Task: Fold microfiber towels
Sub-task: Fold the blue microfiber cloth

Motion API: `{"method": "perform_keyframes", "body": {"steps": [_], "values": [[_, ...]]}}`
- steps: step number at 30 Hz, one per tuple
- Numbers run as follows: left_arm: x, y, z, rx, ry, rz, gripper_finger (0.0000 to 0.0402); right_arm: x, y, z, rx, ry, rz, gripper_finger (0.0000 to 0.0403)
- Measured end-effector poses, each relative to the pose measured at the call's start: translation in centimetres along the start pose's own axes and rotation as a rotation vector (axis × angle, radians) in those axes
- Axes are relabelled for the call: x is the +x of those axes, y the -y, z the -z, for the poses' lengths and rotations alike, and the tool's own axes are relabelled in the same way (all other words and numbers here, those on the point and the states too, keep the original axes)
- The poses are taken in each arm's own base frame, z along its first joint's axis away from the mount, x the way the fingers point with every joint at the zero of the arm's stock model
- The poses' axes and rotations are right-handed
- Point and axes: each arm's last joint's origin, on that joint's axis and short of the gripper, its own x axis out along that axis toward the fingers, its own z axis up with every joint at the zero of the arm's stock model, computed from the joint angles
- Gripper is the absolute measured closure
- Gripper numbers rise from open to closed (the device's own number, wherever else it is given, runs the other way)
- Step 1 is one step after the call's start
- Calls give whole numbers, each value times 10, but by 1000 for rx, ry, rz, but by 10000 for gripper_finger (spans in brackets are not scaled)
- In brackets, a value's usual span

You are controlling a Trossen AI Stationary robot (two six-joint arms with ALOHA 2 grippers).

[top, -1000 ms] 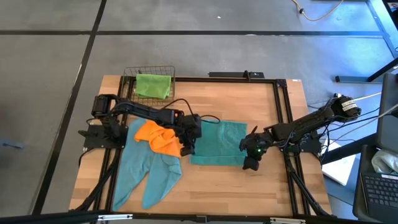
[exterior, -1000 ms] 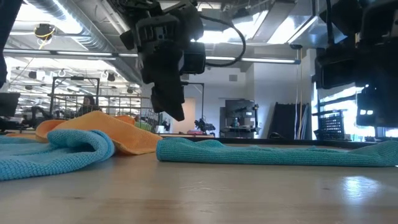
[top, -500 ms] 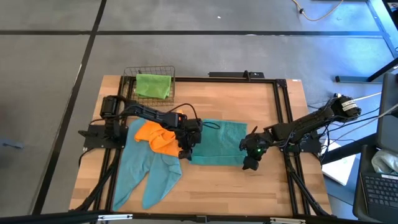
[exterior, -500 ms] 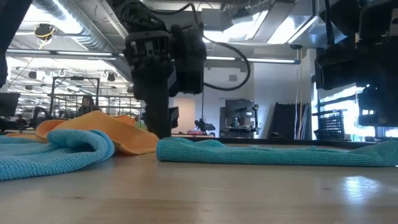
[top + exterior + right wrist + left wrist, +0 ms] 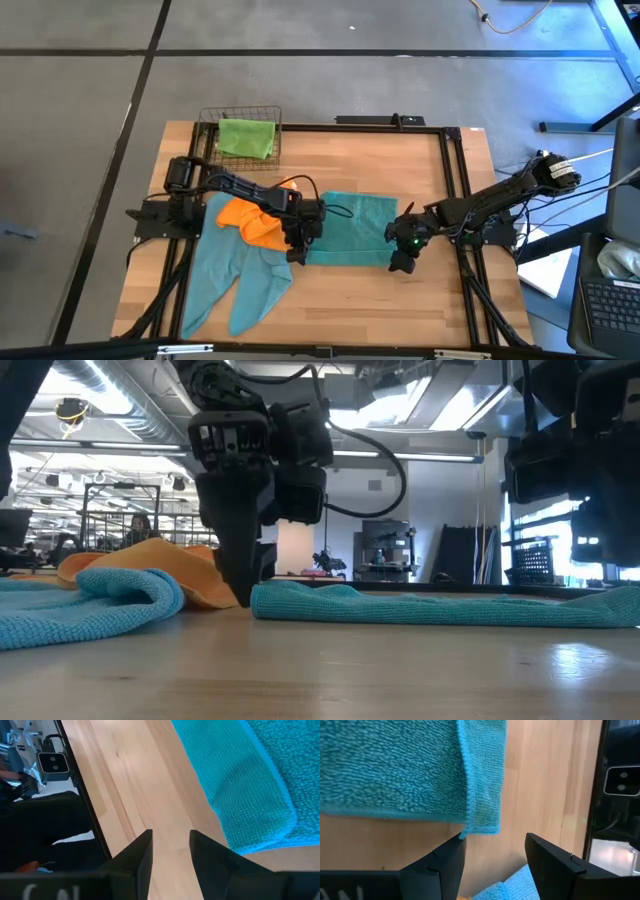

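1. The step in hand, as I judge it, is the folding of the flat teal towel (image 5: 350, 230) that lies in the middle of the wooden table (image 5: 400, 300). It looks folded once already, because the right wrist view shows a doubled edge.
2. The left gripper (image 5: 296, 250) is low at the near left corner of this towel, just beside the orange towel (image 5: 255, 218). Its fingers (image 5: 440, 870) stand partly open over the corner and they hold nothing yet.
3. The right gripper (image 5: 402, 262) hangs at the near right corner of the same towel. Its fingers (image 5: 137, 855) are partly open, with bare wood between them, so it holds nothing.
4. The next move probably needs both grippers to go down on their corners, close on the cloth edge, and then carry it over to the far edge together. The cloth is limp, so a grip on only one layer may open the fold.
5. The count: one lime green towel (image 5: 246, 137) inside the wire basket (image 5: 208, 125), one orange towel, one flat teal towel, and light blue towels (image 5: 235, 278) at the left front. These seem to be two, but I cannot tell for sure.
6. There are two arms and one basket.
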Motion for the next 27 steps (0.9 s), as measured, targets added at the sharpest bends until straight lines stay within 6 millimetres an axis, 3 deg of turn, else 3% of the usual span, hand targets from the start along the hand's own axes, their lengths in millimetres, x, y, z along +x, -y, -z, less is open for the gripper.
{"method": "perform_keyframes", "body": {"steps": [13,20,27], "values": [[-7,-10,-6,-6,60,-69,205,0,0,0,-2,0,-1,271],[-19,-19,-8,-61,72,-23,205,0,-1,1,0,-35,-22,271],[-10,-4,-10,7,85,22,205,0,-1,1,-2,-36,-23,271]]}}
